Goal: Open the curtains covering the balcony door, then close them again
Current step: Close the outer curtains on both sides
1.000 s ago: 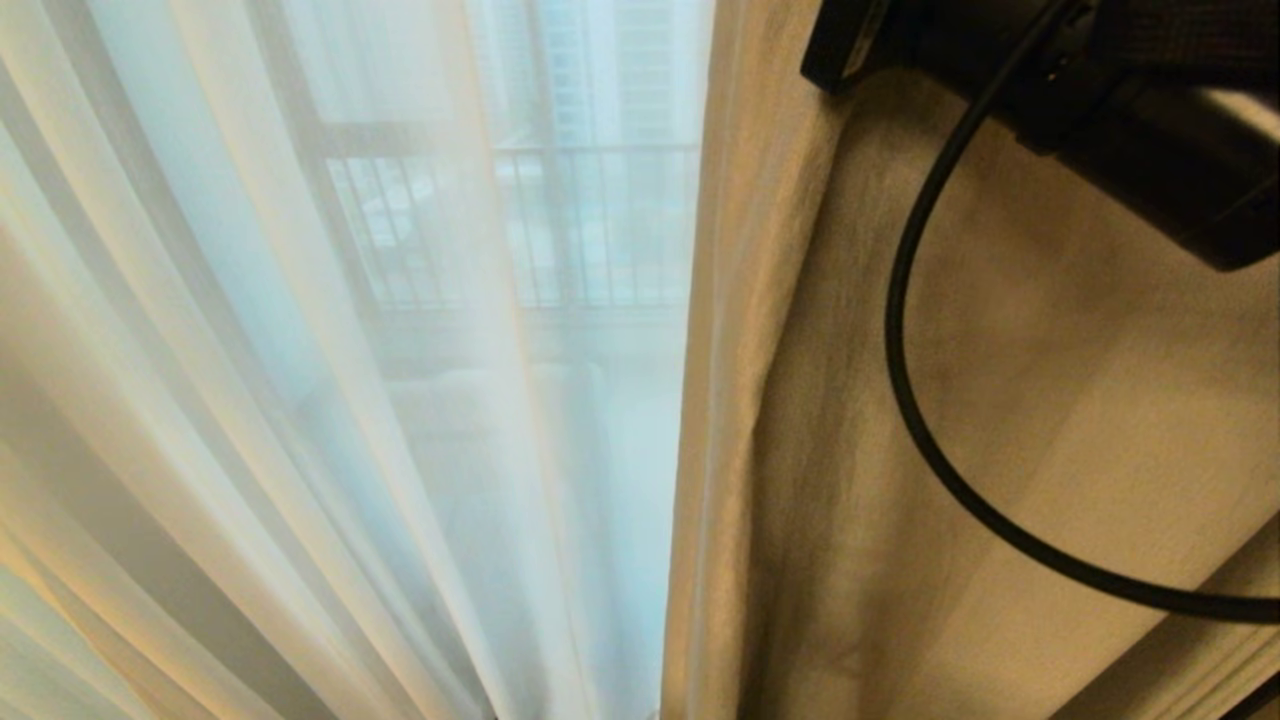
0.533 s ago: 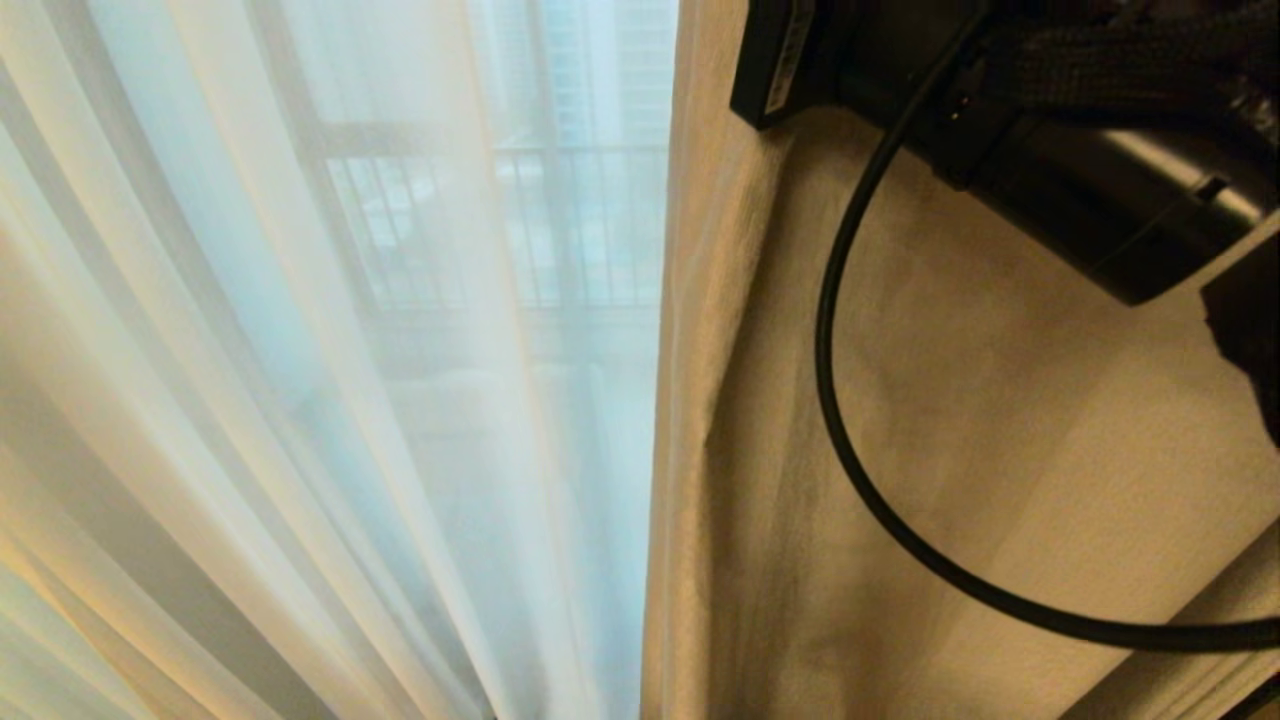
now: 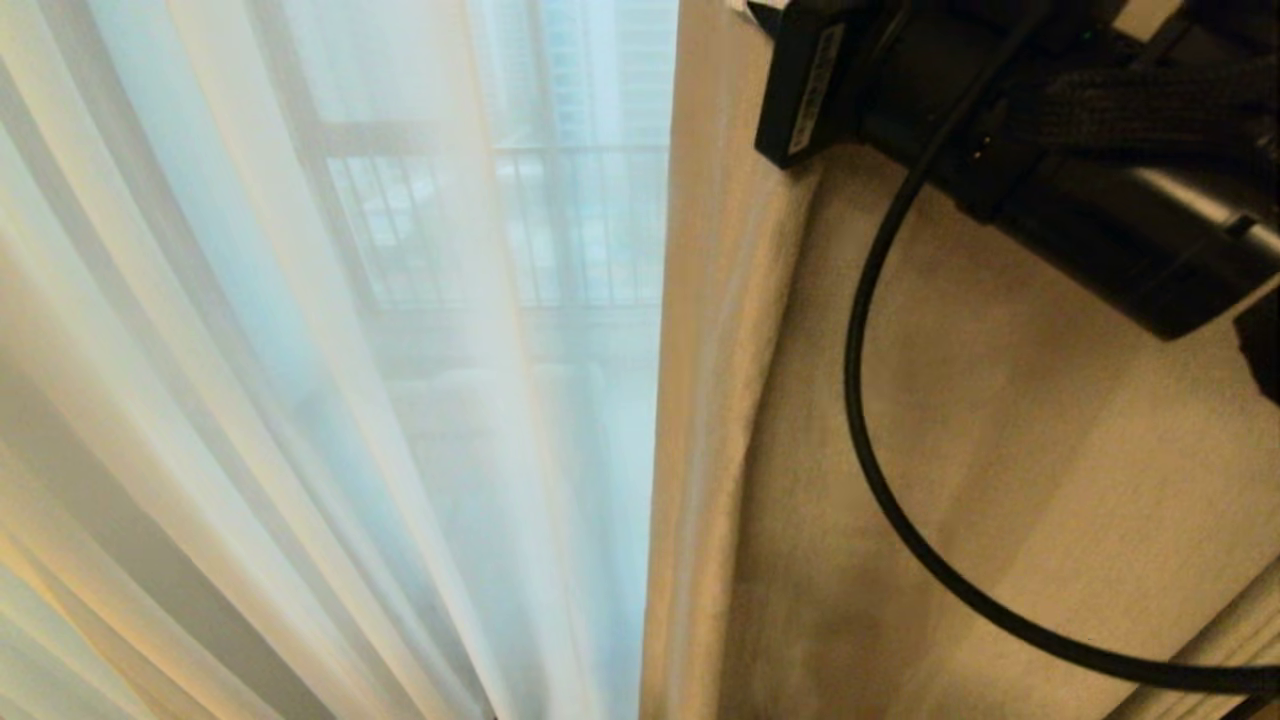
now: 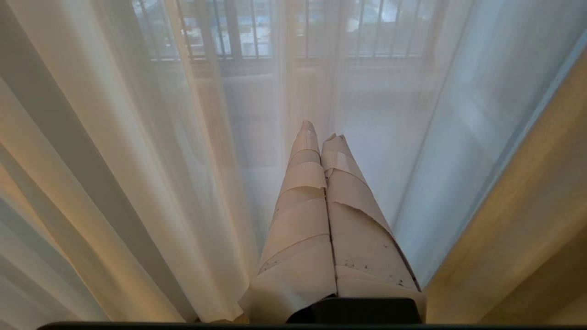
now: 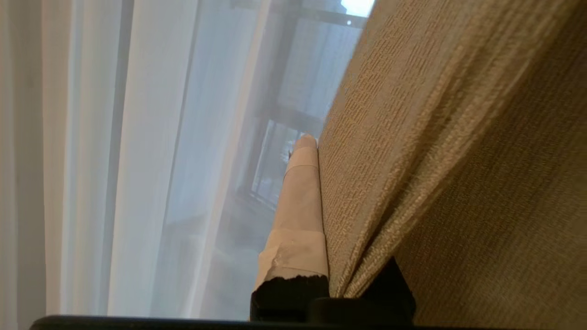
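Right claw (image 5: pixel 321 192) is clenched on the leading edge of the heavy beige woven curtain panel (image 3: pixel 1000 450). In the right wrist view one taped cream finger (image 5: pixel 300 206) lies flat against the fabric; the other is hidden behind the fold. The edge bunches into the grip, so I read it as a firm pinch.

Left claw (image 4: pixel 321 137) is pressed shut on nothing, taped fingers together, pointing at the thin white sheer curtain (image 4: pixel 137 160) without visibly touching it. Idle.

Head view: right arm body (image 3: pixel 1080 170) sits up top right with its black cable (image 3: pixel 870 420) looping across the beige panel. That panel's edge runs roughly down the picture's middle, and only sheer covers the left half. Through the sheer I can make out a dark frame (image 3: pixel 300 200), probably the balcony door, and a black railing (image 3: pixel 580 220) beyond.

Step, my guess: dragging the heavy panel along its track. Whether this is the opening pull or the closing pull I can't tell from here.

Next move needs the right claw to let go and close again for a fresh grip, and cable kept from snagging the fabric. Base may need to travel with it.

Floor and rest of the room aren't visible; fabric fills every view.
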Controlling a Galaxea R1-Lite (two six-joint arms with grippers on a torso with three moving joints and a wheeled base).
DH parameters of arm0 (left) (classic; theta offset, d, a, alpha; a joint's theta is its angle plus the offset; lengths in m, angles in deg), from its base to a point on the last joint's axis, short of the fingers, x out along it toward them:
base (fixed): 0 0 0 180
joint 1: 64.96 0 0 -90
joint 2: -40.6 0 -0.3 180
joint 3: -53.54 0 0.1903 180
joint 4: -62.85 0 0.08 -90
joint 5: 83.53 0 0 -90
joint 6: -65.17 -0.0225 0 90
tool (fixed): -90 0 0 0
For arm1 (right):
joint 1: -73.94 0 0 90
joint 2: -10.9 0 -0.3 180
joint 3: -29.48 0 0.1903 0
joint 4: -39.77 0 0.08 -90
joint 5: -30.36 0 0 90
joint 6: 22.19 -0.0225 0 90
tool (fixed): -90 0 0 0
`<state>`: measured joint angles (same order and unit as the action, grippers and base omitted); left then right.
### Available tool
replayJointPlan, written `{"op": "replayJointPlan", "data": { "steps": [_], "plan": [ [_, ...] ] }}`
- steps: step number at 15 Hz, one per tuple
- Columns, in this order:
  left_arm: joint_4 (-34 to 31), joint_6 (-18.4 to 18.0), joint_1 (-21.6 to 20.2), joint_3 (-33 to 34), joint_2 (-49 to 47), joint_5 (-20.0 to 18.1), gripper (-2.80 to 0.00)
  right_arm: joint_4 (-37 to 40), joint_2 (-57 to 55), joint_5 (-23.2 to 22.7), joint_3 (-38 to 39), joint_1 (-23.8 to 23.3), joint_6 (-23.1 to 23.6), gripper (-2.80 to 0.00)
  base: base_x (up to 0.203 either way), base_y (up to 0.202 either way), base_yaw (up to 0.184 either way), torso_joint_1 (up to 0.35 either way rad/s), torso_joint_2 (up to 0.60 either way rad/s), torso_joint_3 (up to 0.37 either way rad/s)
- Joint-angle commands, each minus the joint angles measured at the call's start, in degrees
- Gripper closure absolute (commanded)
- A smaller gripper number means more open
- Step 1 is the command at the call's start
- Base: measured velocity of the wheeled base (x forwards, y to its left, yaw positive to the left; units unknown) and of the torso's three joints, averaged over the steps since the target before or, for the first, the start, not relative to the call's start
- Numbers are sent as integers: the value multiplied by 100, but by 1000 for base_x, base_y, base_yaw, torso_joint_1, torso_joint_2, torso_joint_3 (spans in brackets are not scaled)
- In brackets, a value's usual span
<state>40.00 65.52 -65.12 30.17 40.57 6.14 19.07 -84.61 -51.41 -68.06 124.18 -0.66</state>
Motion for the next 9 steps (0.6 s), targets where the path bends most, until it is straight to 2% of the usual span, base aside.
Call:
{"op": "replayJointPlan", "data": {
  "steps": [1,3,8,9],
  "plan": [
    [2,0,-2,0,2,-2,0,-65,463,12,377,-144,-1,0,0,0,0,0,0,0],
    [2,0,-2,0,2,-2,0,-87,712,57,592,-338,-22,0,0,0,0,0,0,0],
    [2,0,-2,0,2,-2,0,-155,999,170,964,-404,-131,0,0,0,0,0,0,0],
    [2,0,-2,0,2,-2,0,-155,1017,170,984,-410,-131,-280,0,0,0,0,0,0]
  ]
}}
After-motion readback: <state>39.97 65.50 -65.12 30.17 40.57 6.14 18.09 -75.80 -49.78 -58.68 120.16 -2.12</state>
